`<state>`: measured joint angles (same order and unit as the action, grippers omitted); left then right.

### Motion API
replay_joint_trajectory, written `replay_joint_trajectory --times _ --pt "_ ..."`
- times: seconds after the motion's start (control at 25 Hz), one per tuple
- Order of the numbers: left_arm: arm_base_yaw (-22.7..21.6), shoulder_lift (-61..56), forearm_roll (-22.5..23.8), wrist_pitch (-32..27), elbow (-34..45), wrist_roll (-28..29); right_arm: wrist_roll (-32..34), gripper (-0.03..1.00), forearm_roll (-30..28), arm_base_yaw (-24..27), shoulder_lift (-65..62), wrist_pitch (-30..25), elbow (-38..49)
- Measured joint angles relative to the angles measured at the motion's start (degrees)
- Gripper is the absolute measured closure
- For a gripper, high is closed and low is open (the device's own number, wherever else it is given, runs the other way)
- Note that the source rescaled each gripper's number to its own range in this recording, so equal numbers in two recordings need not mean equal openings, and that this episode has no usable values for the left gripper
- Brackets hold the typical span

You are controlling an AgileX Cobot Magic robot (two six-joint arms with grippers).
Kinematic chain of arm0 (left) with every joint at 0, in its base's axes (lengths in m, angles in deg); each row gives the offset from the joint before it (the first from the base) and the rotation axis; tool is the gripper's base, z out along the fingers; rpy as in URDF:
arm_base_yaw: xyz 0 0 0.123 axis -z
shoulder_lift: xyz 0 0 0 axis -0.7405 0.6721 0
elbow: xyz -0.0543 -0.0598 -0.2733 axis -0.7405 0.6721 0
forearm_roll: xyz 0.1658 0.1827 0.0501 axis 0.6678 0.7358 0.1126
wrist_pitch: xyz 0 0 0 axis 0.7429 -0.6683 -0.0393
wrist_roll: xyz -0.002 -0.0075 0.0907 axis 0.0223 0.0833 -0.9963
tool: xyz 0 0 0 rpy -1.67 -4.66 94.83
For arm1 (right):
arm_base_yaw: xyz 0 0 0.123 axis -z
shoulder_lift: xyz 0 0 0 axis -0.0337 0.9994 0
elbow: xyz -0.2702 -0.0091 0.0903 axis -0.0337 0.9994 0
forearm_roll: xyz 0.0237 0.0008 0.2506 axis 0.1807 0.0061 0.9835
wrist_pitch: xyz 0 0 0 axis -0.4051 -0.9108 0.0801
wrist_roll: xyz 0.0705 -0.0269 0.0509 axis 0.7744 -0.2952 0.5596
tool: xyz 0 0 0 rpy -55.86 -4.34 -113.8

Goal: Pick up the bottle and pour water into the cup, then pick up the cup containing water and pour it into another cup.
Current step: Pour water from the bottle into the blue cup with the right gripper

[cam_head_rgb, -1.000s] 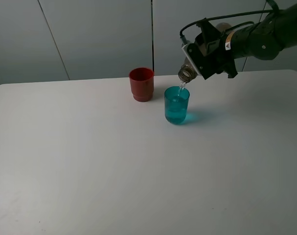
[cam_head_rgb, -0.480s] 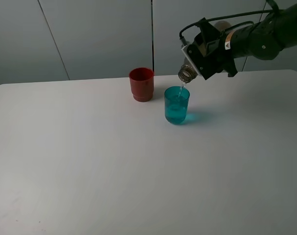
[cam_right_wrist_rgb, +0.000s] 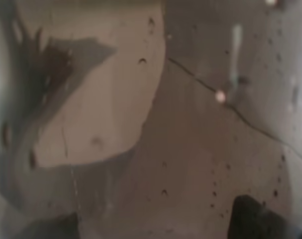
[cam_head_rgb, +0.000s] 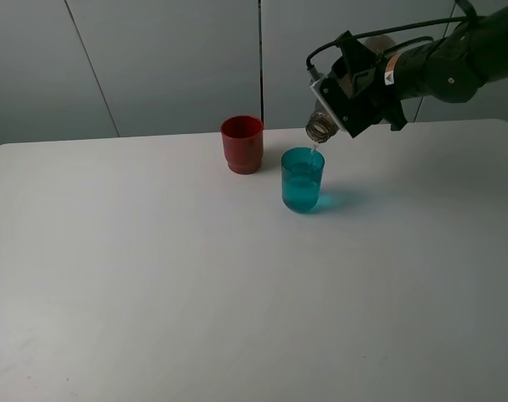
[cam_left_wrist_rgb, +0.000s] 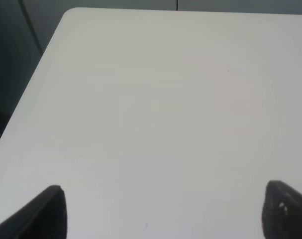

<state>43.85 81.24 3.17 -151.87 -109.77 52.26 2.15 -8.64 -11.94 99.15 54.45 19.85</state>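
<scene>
The white table (cam_head_rgb: pixel 237 293) fills most of the high view, with a grey panelled wall (cam_head_rgb: pixel 153 59) behind it. The right arm (cam_head_rgb: pixel 454 63) reaches in from the right side, above the far part of the table. The right gripper (cam_head_rgb: pixel 358 79) is clamped on the bottle (cam_head_rgb: pixel 320 126), which is tilted steeply. Its open mouth points down and is just above the rim of the teal cup (cam_head_rgb: pixel 302 179), without touching it. A thin stream of water (cam_head_rgb: pixel 315 147) falls from the mouth into this cup. In the right wrist view the wet, brownish wall of the bottle (cam_right_wrist_rgb: pixel 155 124) covers nearly the whole picture, with small drops on it.

The teal cup stands upright near the middle of the far half of the table and has water in it. The red cup (cam_head_rgb: pixel 242 144) stands upright near it, to its left and a little farther back; they do not touch.

The left gripper (cam_left_wrist_rgb: pixel 165 214) hangs over a bare corner of the table, its fingers (cam_left_wrist_rgb: pixel 49 211) wide apart and holding nothing.
</scene>
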Motion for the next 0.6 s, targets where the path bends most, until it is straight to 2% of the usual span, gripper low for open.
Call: replay_joint_trajectory --times 0.6 --pt "0.0 0.0 0.0 0.0 0.0 0.0 -0.1 0.96 0.0 0.0 0.0 0.2 0.0"
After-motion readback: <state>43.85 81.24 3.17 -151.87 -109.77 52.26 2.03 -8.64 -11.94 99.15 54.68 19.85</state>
